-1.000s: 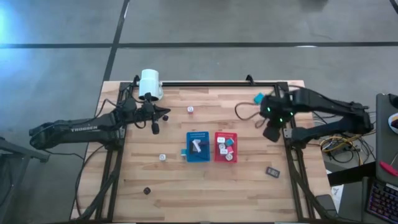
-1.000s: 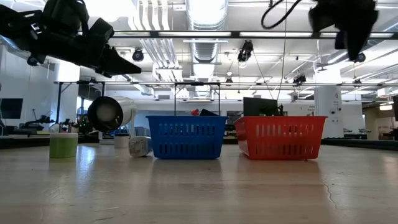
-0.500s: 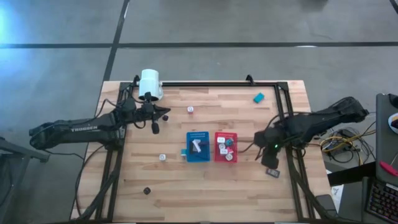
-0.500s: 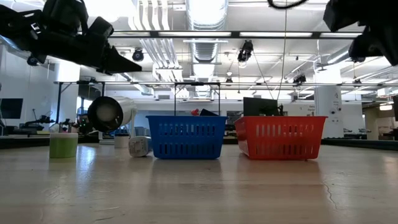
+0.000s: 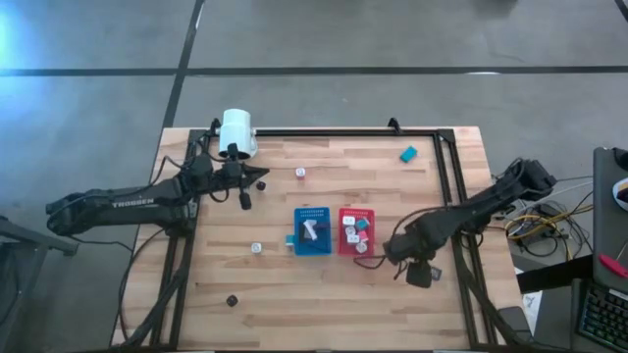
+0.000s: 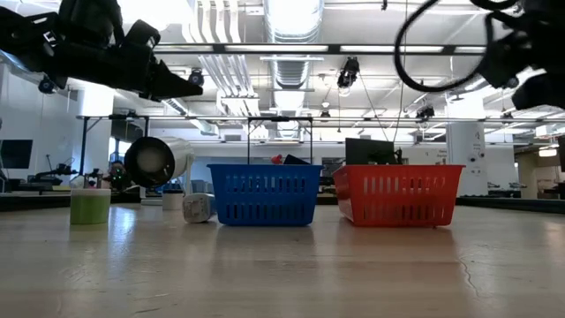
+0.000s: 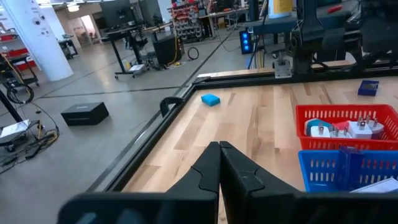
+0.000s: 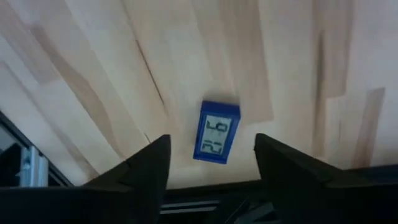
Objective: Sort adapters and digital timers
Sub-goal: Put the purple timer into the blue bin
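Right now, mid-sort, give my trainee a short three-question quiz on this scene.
1. True or false: the right tool is open, above a blue digital timer lying on the table.
2. Which basket is nearer the right tool in the overhead view: A) blue basket, B) red basket?
3. Fill in: the left tool is ____ and holds nothing.

Key: 1 true; 2 B; 3 shut.
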Controlling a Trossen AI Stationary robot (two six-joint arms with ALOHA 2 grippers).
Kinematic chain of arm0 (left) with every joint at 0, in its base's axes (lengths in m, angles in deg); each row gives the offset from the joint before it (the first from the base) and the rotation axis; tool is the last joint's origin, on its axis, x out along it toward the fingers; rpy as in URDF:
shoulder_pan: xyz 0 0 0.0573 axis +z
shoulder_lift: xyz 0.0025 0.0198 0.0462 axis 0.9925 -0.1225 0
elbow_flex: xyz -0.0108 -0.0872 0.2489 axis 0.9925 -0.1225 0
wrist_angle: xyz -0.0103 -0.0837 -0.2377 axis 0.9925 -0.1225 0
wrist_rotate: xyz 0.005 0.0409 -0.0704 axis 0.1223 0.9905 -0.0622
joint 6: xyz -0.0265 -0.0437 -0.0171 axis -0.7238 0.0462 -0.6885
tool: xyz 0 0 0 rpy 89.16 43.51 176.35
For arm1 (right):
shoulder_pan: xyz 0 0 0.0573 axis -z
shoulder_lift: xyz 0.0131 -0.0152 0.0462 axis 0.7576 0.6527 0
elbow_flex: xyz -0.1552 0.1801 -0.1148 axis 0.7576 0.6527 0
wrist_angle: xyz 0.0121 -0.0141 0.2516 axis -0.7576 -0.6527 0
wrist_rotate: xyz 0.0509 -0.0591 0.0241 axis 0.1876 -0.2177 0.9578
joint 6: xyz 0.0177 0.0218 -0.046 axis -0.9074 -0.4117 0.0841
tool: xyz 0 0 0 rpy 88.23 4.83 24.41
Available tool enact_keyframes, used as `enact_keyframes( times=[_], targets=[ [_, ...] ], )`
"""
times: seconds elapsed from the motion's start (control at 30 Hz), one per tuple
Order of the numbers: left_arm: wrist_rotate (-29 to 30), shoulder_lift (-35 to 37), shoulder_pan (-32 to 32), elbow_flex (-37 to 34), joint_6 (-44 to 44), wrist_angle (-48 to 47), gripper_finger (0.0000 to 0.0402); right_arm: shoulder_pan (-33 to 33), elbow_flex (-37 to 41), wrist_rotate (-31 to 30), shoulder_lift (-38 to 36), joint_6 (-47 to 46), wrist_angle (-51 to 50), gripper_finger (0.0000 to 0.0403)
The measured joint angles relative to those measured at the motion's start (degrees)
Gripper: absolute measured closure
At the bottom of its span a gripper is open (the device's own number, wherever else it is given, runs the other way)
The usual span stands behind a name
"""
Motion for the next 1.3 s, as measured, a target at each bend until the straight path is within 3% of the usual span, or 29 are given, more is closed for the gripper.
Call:
enact_keyframes(
  times=[0.23,0.47,0.83,1.3],
  targets=[
    [0.0,0.0,0.0,0.0,0.0,0.0,0.0394,-4.4,1.8,2.4,3.4,-3.3,1.0,0.0133],
    [0.0,0.0,0.0,0.0,0.0,0.0,0.0394,-8.2,5.6,-0.1,2.9,-4.6,8.7,0.0110],
    [0.0,0.0,0.0,0.0,0.0,0.0,0.0394,-8.5,9.7,1.2,3.3,-7.4,11.6,0.0103],
    [0.0,0.0,0.0,0.0,0.0,0.0,0.0394,-8.4,11.6,3.6,11.8,-5.6,10.2,0.0109]
  ],
)
